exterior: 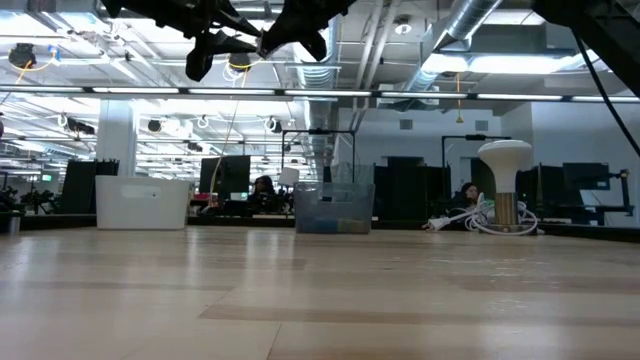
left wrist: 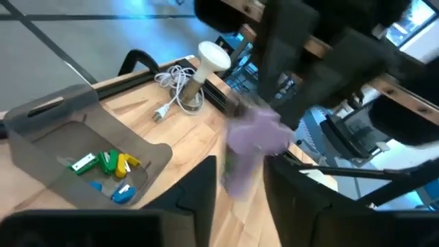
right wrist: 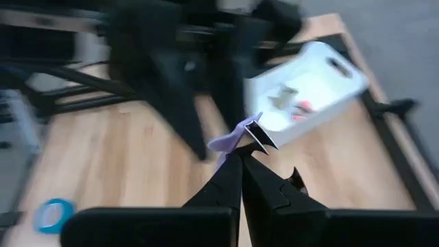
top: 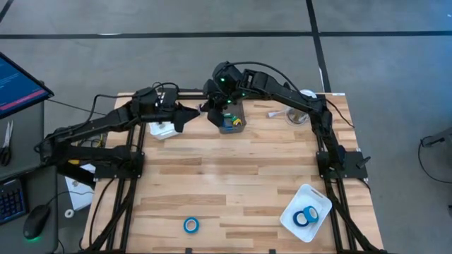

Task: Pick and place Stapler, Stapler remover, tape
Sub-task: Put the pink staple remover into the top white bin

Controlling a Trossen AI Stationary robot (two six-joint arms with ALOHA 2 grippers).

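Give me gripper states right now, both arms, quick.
Left gripper: open, small purple item between its fingers, grip not confirmed.
Right gripper: closed on the same purple item, above the table's far side.

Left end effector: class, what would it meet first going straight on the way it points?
Probably the purple item pinched by the right end effector, just ahead of the left end effector; depth is unclear.
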